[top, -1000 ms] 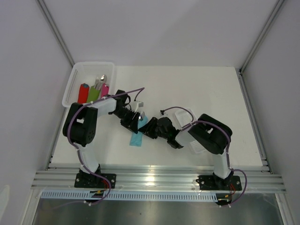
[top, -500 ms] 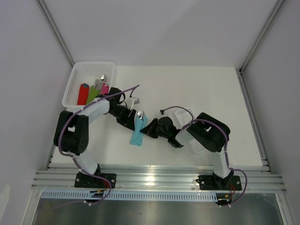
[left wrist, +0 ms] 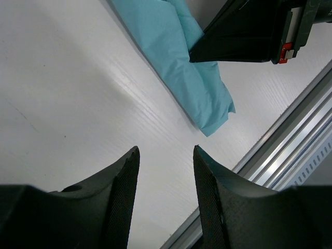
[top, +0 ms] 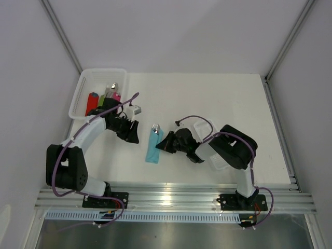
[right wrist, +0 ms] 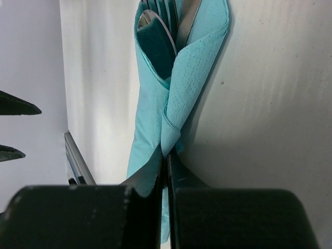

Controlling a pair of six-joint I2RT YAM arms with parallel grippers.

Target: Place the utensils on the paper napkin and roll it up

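The teal paper napkin (top: pixel 152 149) lies on the white table, folded lengthwise round the utensils (top: pixel 155 126), whose shiny ends stick out at its far end. In the right wrist view a spoon bowl (right wrist: pixel 155 41) and fork tines sit inside the napkin (right wrist: pixel 194 67). My right gripper (right wrist: pixel 167 155) is shut, its tips pinching the napkin's folded flap at the right edge. My left gripper (left wrist: pixel 166 149) stands open over bare table, apart from the napkin (left wrist: pixel 181 67) and left of it (top: pixel 132 133).
A white basket (top: pixel 78 96) at the back left holds red (top: pixel 92 102), green (top: pixel 103 99) and pink (top: pixel 116 97) rolled napkins. A white shallow container (top: pixel 201 126) lies partly under the right arm. The metal rail runs along the near table edge.
The left arm has pulled back to the left, away from the napkin, its jaws staying open. The right gripper has shut on the napkin's flap.
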